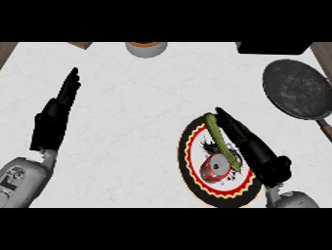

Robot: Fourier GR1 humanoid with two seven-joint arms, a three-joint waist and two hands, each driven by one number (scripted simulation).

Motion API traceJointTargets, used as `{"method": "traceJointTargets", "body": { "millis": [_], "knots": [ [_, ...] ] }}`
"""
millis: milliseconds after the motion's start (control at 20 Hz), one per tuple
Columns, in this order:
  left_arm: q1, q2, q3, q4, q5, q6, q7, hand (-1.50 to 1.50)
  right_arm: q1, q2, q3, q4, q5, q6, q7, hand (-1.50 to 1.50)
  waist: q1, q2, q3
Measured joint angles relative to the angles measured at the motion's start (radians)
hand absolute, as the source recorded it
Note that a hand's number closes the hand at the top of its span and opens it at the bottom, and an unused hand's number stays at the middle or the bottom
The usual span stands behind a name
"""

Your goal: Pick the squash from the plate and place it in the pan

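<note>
Squash lies on plate, just left of right hand. Fingers straight, holding nothing; we judge side grasp being lined up. Pan well beyond fingertips, up-right, as destination. Left hand rests open, far left over bench.

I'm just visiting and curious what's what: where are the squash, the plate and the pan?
squash (pixel 217 134): head view, middle of its green body.
plate (pixel 185 152): head view, its dark left rim.
pan (pixel 299 88): head view, middle of its dark base.
</note>
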Motion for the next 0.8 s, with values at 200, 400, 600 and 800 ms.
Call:
{"method": "traceJointTargets", "body": {
  "millis": [200, 400, 600, 800],
  "knots": [
    [0.003, -0.023, 0.037, -0.011, 0.052, -0.013, 0.007, 0.0, -0.125, -0.022, -0.053, 0.008, -0.108, 0.135, -0.041, 1.5, 0.026, 0.009, 0.024],
    [0.021, -0.053, 0.071, -0.033, 0.128, -0.03, 0.032, 0.0, -0.246, -0.099, -0.113, 0.044, -0.135, 0.279, -0.158, 1.5, 0.054, 0.015, 0.033],
    [0.057, -0.059, 0.105, -0.049, 0.183, -0.043, 0.05, 0.0, -0.243, -0.231, -0.21, 0.103, -0.055, 0.371, -0.413, -1.5, 0.04, 0.016, 0.039],
    [0.089, -0.054, 0.121, -0.077, 0.209, -0.062, 0.061, 0.0, -0.248, -0.352, -0.279, 0.236, 0.063, 0.405, -0.633, -1.5, 0.039, 0.018, 0.04]
  ]
}}
